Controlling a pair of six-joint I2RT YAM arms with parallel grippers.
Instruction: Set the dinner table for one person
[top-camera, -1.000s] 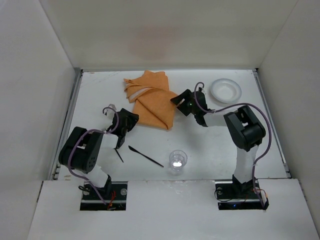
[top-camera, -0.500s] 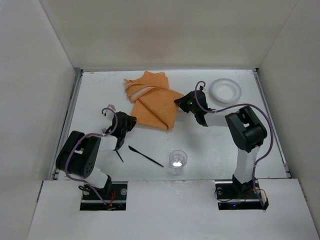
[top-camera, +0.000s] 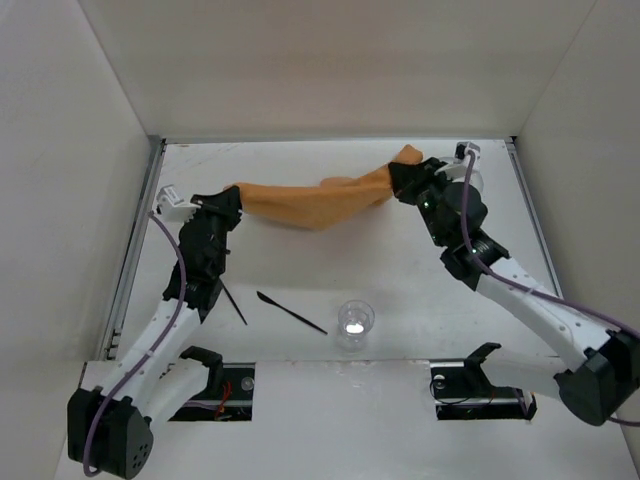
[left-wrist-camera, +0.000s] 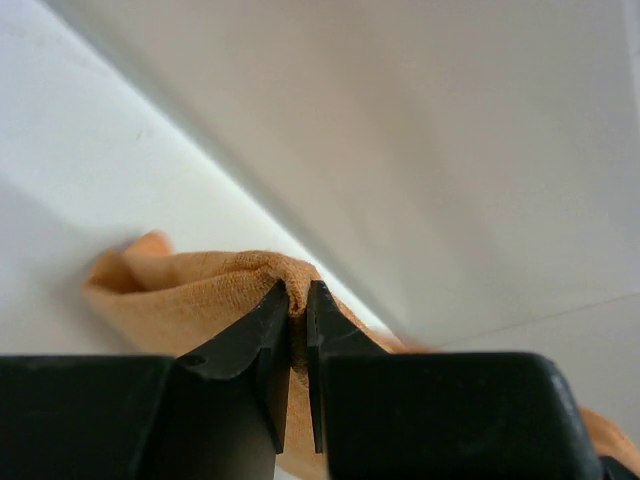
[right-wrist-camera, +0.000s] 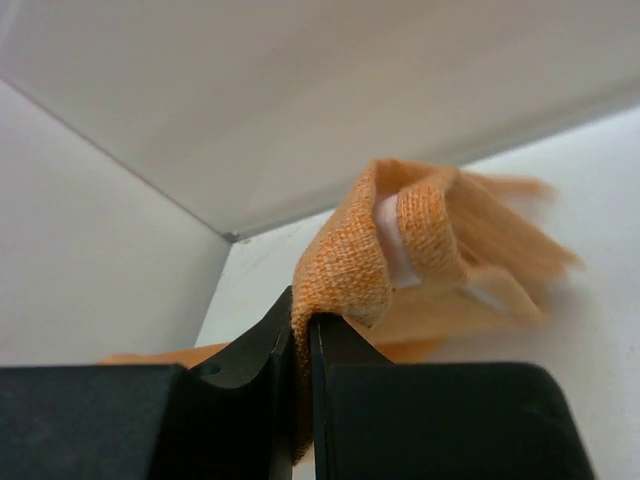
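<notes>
The orange cloth (top-camera: 310, 205) hangs stretched in a long band above the far part of the white dinner table (top-camera: 400, 270). My left gripper (top-camera: 232, 196) is shut on its left end. My right gripper (top-camera: 398, 178) is shut on its right end. In the left wrist view the gripper (left-wrist-camera: 297, 290) pinches a fold of the cloth (left-wrist-camera: 200, 300) between its black fingers. In the right wrist view the gripper (right-wrist-camera: 301, 315) clamps a bunched corner of the cloth (right-wrist-camera: 345, 270), which curls over above the tips.
A black knife (top-camera: 290, 312) lies slanted near the front middle of the table, with a thinner black utensil (top-camera: 235, 303) to its left. A clear cup (top-camera: 355, 322) stands just right of the knife. White walls close in the left, back and right sides.
Both grippers shut on the cloth, then rose and pulled apart, the left one leftward and the right one to the far right. The folded heap has become a taut band off the table.
</notes>
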